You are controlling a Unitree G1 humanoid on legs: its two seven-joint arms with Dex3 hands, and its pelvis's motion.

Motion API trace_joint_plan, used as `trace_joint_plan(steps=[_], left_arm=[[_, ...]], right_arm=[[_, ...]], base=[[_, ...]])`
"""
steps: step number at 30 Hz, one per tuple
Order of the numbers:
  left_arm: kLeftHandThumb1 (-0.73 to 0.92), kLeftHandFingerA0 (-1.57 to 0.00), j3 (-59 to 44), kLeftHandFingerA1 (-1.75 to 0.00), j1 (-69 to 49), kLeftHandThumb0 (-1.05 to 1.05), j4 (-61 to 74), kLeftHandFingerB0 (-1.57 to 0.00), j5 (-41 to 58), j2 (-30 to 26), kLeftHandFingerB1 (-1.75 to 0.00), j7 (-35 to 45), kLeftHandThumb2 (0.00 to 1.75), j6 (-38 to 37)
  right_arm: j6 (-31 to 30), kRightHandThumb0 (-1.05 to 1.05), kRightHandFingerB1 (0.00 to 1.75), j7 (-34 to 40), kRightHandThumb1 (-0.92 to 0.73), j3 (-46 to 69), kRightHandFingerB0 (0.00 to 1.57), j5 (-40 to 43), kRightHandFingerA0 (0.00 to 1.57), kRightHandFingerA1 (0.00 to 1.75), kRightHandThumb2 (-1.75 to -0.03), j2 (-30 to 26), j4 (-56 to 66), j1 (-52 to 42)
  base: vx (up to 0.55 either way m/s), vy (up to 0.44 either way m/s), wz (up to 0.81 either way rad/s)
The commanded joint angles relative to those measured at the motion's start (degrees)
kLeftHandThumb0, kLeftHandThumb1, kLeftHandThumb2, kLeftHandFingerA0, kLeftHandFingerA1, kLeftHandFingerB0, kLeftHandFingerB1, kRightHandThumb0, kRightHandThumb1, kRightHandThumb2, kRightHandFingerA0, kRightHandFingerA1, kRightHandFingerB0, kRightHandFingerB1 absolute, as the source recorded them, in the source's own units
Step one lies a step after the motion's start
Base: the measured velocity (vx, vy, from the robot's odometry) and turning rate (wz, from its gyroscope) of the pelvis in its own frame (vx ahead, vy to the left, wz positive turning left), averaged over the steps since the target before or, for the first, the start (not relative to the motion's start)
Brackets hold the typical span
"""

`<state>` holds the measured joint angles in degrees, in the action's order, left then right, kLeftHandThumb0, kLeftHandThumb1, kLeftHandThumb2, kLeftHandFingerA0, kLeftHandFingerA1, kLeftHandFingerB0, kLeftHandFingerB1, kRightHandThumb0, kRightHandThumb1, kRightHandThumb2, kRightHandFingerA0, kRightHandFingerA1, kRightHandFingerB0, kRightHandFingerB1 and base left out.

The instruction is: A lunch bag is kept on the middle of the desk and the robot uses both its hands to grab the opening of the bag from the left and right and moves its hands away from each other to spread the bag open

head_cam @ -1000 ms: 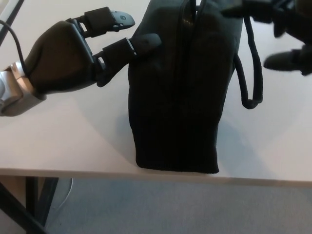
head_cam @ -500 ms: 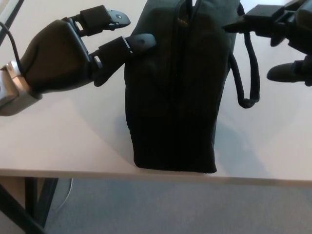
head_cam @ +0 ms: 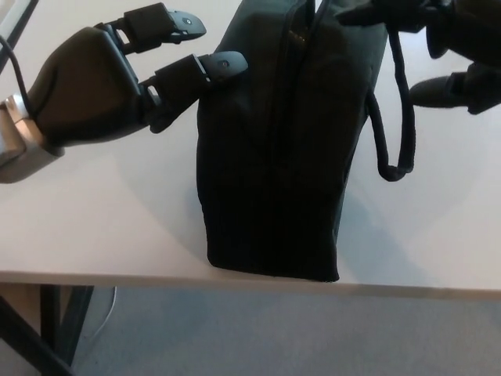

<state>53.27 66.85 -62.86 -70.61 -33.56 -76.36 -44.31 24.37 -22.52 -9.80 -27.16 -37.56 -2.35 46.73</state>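
Lunch bag (head_cam: 274, 149), black fabric, stands upright in the middle of the pale surface (head_cam: 102, 219), its near bottom edge close to the surface's front edge; a zipper line runs along its top ridge toward me, and a black carry strap (head_cam: 395, 117) hangs in a loop down its right side. My left robot hand (head_cam: 109, 74) comes in from the left, fingers (head_cam: 211, 66) spread apart and grasping nothing; the lower fingertip touches or nearly touches the bag's upper left side, while the upper finger points past the bag's top corner. My right robot hand (head_cam: 442, 47) sits at the upper right, partly cut by the picture's edge; one finger reaches onto the bag's top near the opening, another lies apart, beside the strap; whether it grips the fabric I cannot tell.
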Motion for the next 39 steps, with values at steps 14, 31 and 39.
trace_joint_plan(steps=[14, 31, 39], left_arm=[[0.35, -0.33, -0.53, -0.62, 0.78, -0.07, 0.29, -0.10, -0.29, 0.49, -0.49, 0.23, 0.85, -0.05], [0.45, -0.31, -2.81, -0.52, 1.26, -0.05, 6.00, -0.45, 0.39, 2.67, -0.36, -11.65, 0.54, -3.34], [0.32, -0.25, -4.63, -0.59, 2.64, -0.03, 7.40, -0.17, 0.31, 6.01, -0.52, -12.31, 0.84, -3.07]], right_arm=[[0.47, -0.31, 0.34, 2.78, -0.52, 0.35, 0.38, -2.59, 0.81, 1.20, -0.56, 1.18, -0.46, 0.46], [-1.89, -0.25, 0.38, 5.66, -0.52, 0.82, 0.46, -6.10, 0.80, 1.00, -0.56, 0.73, -9.92, 3.34], [7.41, -0.25, 0.37, 7.64, -0.53, -2.47, 0.53, -7.48, 0.83, 0.84, -0.56, -1.98, -18.83, 3.60]], base=[[0.00, 0.000, 0.00], [0.00, 0.000, 0.00], [0.00, 0.000, 0.00]])
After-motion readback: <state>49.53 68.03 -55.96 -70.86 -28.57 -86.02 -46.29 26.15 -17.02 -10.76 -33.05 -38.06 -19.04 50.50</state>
